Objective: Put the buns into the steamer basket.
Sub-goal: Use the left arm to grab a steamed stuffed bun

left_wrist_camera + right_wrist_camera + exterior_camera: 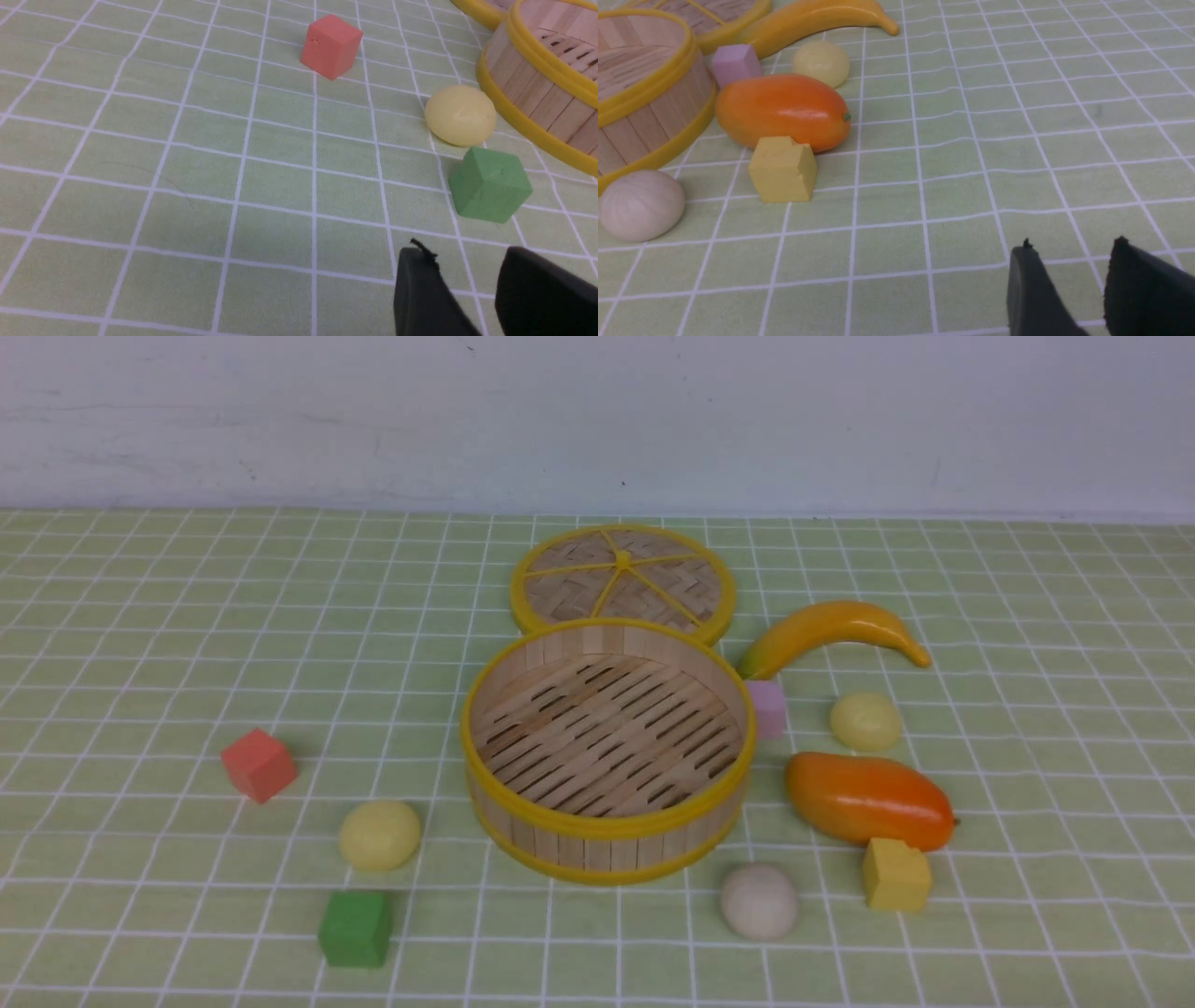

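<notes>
The steamer basket (607, 826) stands empty mid-cloth, round, with wooden slat walls and yellow rims. Three buns lie on the cloth around it. One pale yellow bun (379, 835) lies at its front left and another pale yellow bun (865, 720) at its right. An off-white bun (759, 900) sits at its front right. Neither arm shows in the front view. In the left wrist view my left gripper (467, 254) is open and empty, short of the yellow bun (460, 115) beside the basket wall (537, 98). My right gripper (1073, 247) is open and empty, well away from the off-white bun (641, 205).
A flat woven lid (623, 581) lies behind the basket. A banana (831, 630), a mango (868, 800), a pink cube (767, 708) and a yellow cube (895, 874) crowd the right side. A red cube (259, 763) and a green cube (356, 927) sit at the left.
</notes>
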